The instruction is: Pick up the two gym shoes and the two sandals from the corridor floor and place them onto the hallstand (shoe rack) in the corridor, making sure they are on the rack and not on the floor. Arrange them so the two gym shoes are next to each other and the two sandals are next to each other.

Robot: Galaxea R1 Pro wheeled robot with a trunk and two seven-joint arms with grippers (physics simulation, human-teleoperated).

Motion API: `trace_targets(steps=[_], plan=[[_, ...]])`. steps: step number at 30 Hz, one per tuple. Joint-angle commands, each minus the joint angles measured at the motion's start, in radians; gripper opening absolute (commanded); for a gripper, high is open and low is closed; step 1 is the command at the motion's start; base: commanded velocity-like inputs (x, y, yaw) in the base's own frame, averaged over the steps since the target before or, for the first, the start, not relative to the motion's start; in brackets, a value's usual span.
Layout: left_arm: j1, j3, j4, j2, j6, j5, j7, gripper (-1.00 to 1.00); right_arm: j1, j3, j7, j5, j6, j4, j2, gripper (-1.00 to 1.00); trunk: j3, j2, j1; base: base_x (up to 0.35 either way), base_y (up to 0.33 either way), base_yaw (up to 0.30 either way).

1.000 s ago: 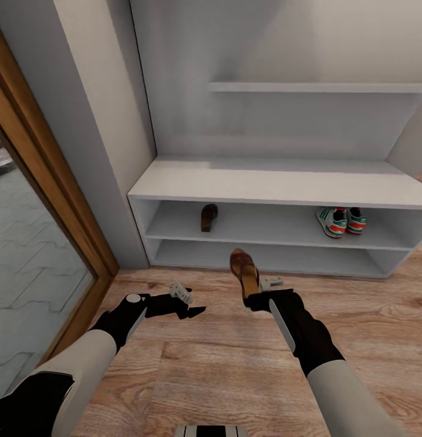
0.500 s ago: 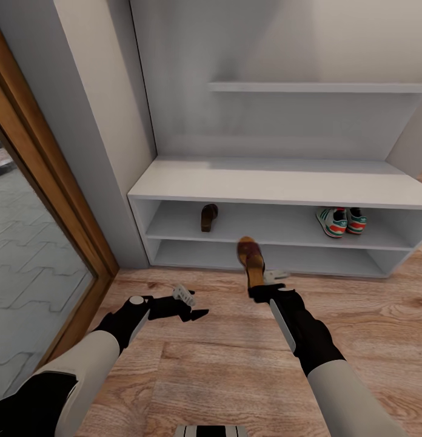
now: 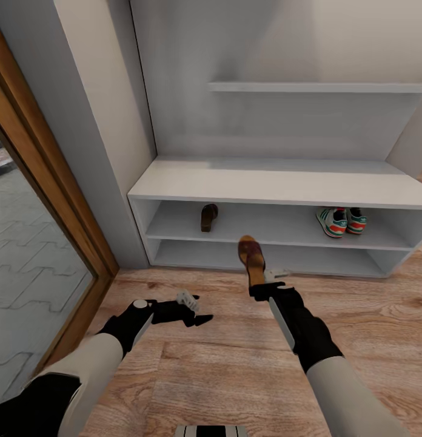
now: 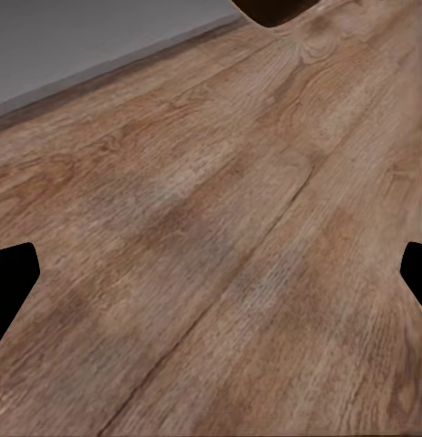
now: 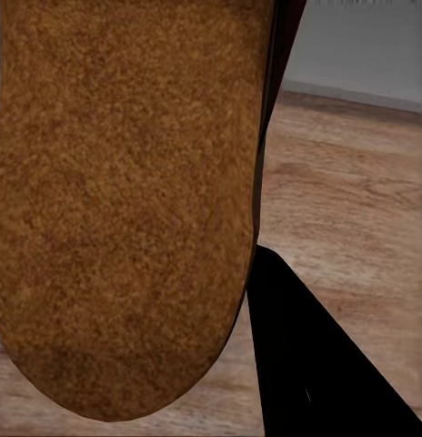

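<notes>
**Brown sandal held up before the rack**

Brown leather with a tan footbed, the held sandal (image 3: 251,260) is clenched at its heel by the right gripper (image 3: 264,287), toe raised toward the hallstand (image 3: 277,182). The left gripper (image 3: 196,311) hangs spread and empty over the corridor floor (image 3: 223,364). On the upper shelf stand another sandal (image 3: 208,216) and, well apart, two gym shoes (image 3: 341,221) touching.
</notes>
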Motion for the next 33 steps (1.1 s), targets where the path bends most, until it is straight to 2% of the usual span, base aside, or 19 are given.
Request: trace_targets(steps=[1, 3, 10, 33], plan=[[0.0, -0.005, 0.005, -0.006, -0.016, -0.011, -0.006, 1.0, -0.006, 0.002, -0.008, -0.009, 0.004, 0.005, 0.0, -1.0, -0.001, 0.0, 0.0, 0.0, 0.0, 0.0], [0.004, -0.015, 0.007, -0.017, -0.024, -0.011, -0.005, 1.0, -0.003, 0.001, -0.008, -0.007, -0.004, -0.006, 0.0, -1.0, -0.001, 0.0, 0.0, 0.0, 0.0, 0.0], [0.038, 0.004, 0.004, -0.055, -0.041, -0.011, 0.014, 1.0, 0.004, -0.001, -0.009, -0.005, -0.026, -0.027, -0.001, -1.0, -0.001, 0.0, 0.0, 0.0, 0.0, 0.0], [0.042, 0.004, 0.004, -0.062, -0.045, -0.012, 0.014, 1.0, 0.004, -0.001, -0.009, -0.008, -0.028, -0.018, -0.001, -1.0, -0.001, 0.0, 0.0, 0.0, 0.0, 0.0]])
